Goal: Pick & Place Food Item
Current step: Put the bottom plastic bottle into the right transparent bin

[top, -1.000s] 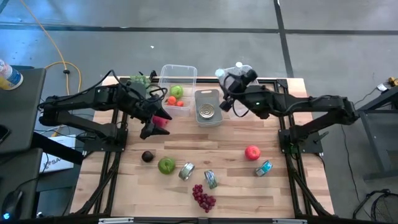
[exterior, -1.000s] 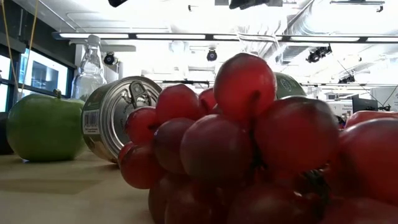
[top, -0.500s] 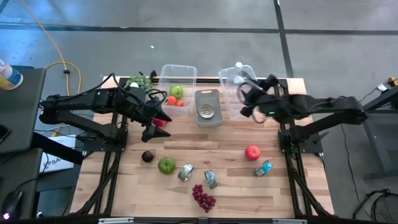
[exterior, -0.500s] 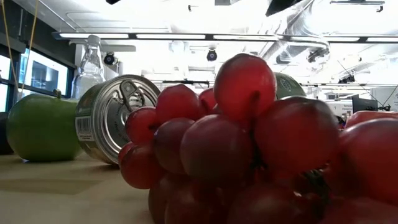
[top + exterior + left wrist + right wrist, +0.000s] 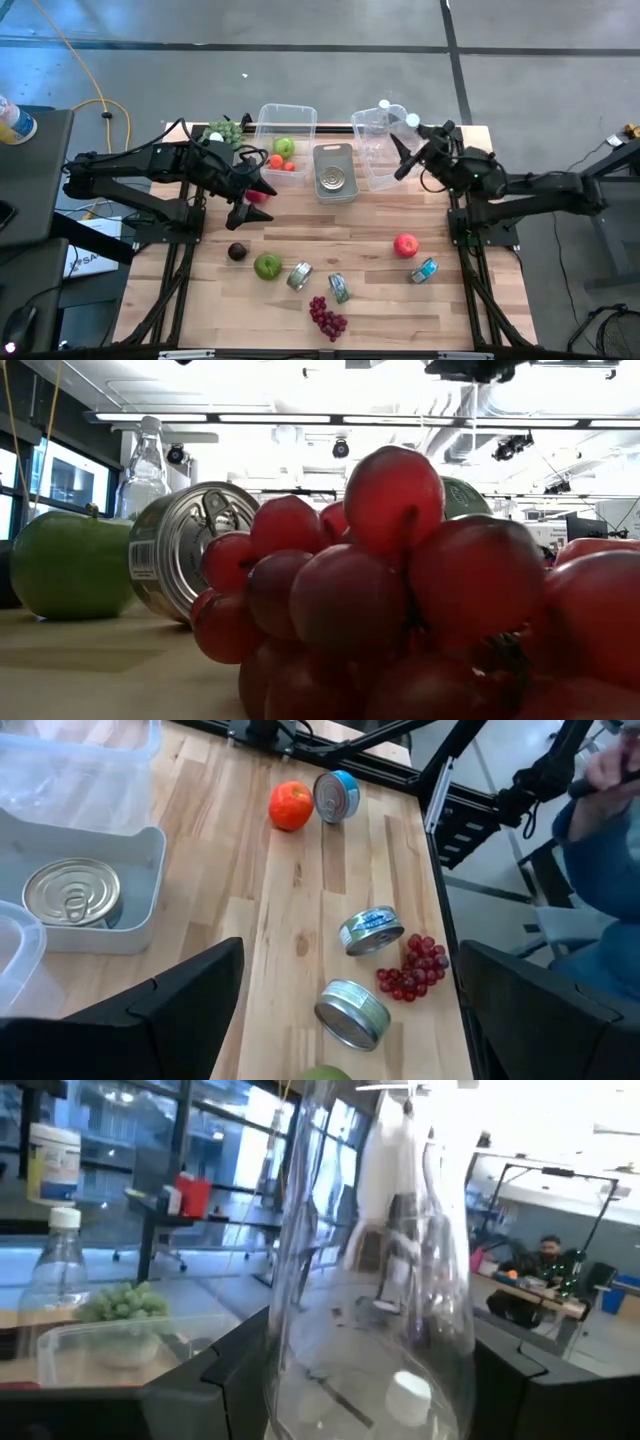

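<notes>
Risks first: right end effector (image 5: 398, 158) sits high above the clear bin (image 5: 372, 150) at the tabletop (image 5: 360, 225) back edge, with a bottle (image 5: 375, 1270) filling its wrist view between the fingers. Any swing from there could tip the bottle. Can't tell if it's gripping the bottle or just up against it; the fingers look roughly half spread. Left end effector (image 5: 250, 200) is spread wide and the wrist view shows nothing between the fingers, so it reads empty. It hangs just beside the fruit bin (image 5: 262, 128) and near the grey tray (image 5: 335, 152) holding a can (image 5: 333, 179), so a sloppy descent could clip either one. A small red item (image 5: 258, 196) shows right at the left fingers from above; can't tell if it's touching or just under them. If that's the target, a round piece could roll out as the fingers close. Other loose food is well apart from both arms: red fruit (image 5: 405, 244) front-right, green apple (image 5: 267, 265) and dark fruit (image 5: 237, 251) front-left, grapes (image 5: 327, 318) at the front edge. Loose cans (image 5: 300, 275) lie between these, so a reach for the apple or grapes could nudge one rolling. Which food item is meant isn't clear from here
</notes>
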